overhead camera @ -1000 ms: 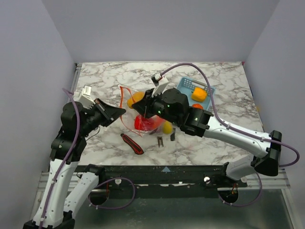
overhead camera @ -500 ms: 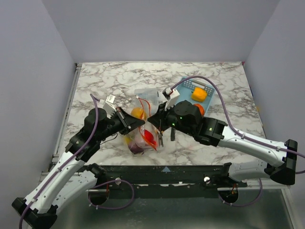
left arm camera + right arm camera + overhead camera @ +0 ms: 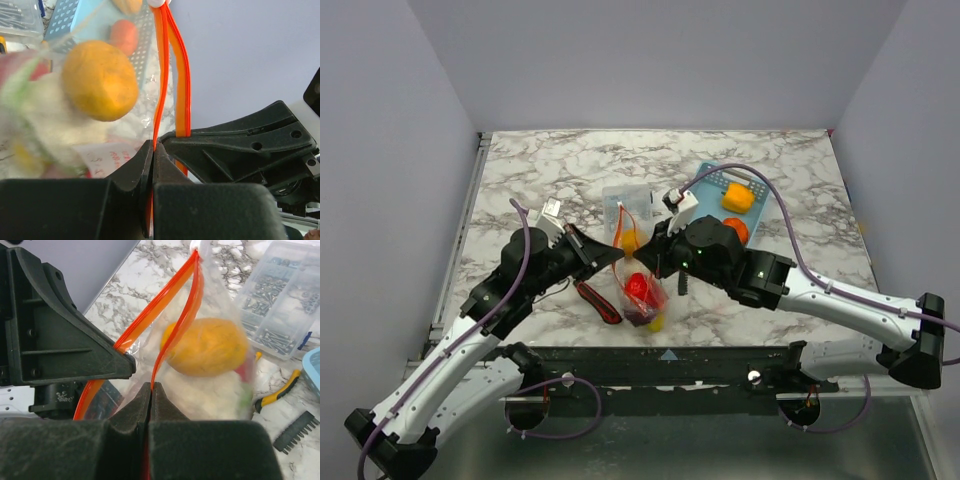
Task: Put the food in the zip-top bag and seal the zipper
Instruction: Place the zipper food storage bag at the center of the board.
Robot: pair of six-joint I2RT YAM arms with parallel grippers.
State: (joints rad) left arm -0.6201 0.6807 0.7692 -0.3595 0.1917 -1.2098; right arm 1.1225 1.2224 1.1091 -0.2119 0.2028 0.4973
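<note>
Zip-top bag [image 3: 642,293] hanging clear, food [image 3: 207,346] inside, orange zipper [image 3: 172,65] pinched by left gripper [image 3: 154,150] and right gripper [image 3: 151,388]

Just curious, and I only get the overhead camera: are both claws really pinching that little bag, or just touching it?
Observer: The left wrist camera shows the left gripper shut on one orange strip of the zipper on the zip-top bag.
Operator: And the other claw?
Observer: The right wrist camera shows the right gripper shut on a strip too, with the second strip running off towards the opposite gripper.
Operator: So is the bag sealed?
Observer: No. In the right wrist view the two strips meet at the top end and spread apart lower down, so the mouth is open.
</note>
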